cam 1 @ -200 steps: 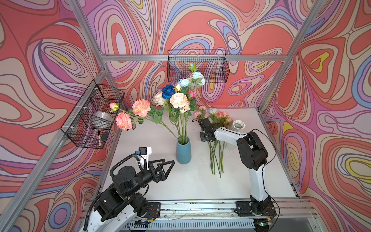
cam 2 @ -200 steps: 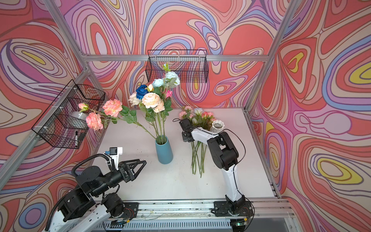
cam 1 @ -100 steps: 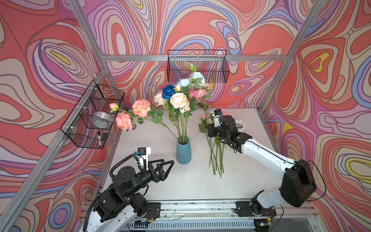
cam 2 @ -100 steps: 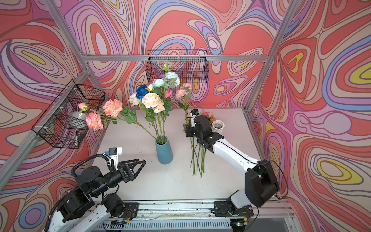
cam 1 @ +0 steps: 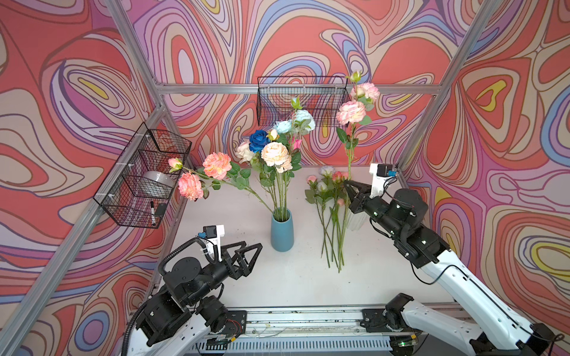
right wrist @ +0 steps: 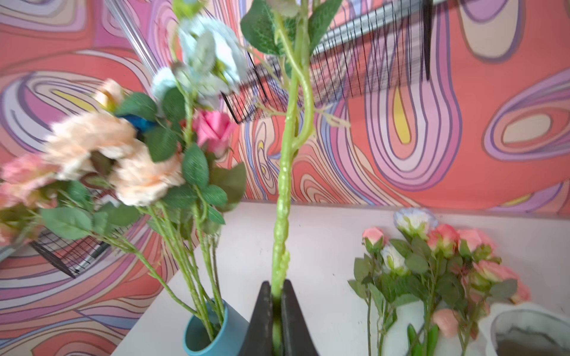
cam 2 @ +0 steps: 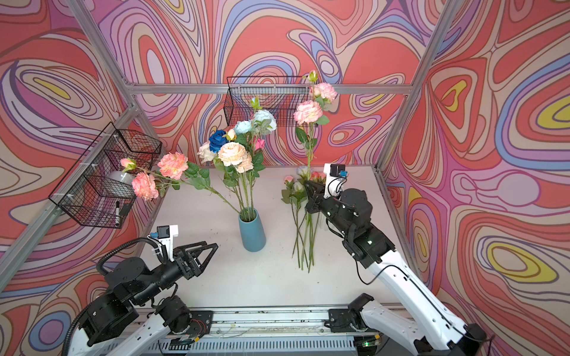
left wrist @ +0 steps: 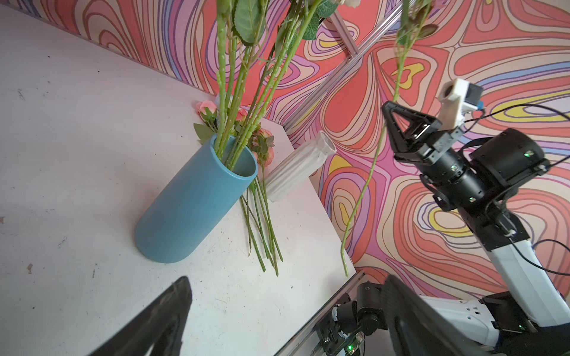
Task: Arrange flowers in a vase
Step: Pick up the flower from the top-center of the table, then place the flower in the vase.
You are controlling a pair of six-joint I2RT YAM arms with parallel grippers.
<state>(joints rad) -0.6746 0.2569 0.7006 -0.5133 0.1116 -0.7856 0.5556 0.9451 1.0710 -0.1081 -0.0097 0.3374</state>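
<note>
A blue vase [cam 1: 282,229] [cam 2: 252,229] stands mid-table and holds several flowers [cam 1: 274,152] in peach, cream, pale blue and deep blue. My right gripper [cam 1: 347,184] [right wrist: 276,289] is shut on the green stem [right wrist: 285,172] of a pink flower [cam 1: 351,112] [cam 2: 308,111]. It holds that flower upright, right of the vase and off the table. More flowers [cam 1: 331,215] [right wrist: 431,262] lie on the table below it. My left gripper [cam 1: 251,246] [left wrist: 287,279] hovers open and empty at the front left, near the vase [left wrist: 194,200].
A white ribbed vase [left wrist: 299,166] [right wrist: 530,326] stands to the right of the loose flowers, near the right arm. Wire baskets hang on the left wall [cam 1: 145,175] and the back wall [cam 1: 302,98]. A metal rail [cam 1: 308,317] runs along the table's front edge.
The right arm has risen and pulled back, lifting the pink flower up from the pile on the table. The left arm has moved only slightly.
</note>
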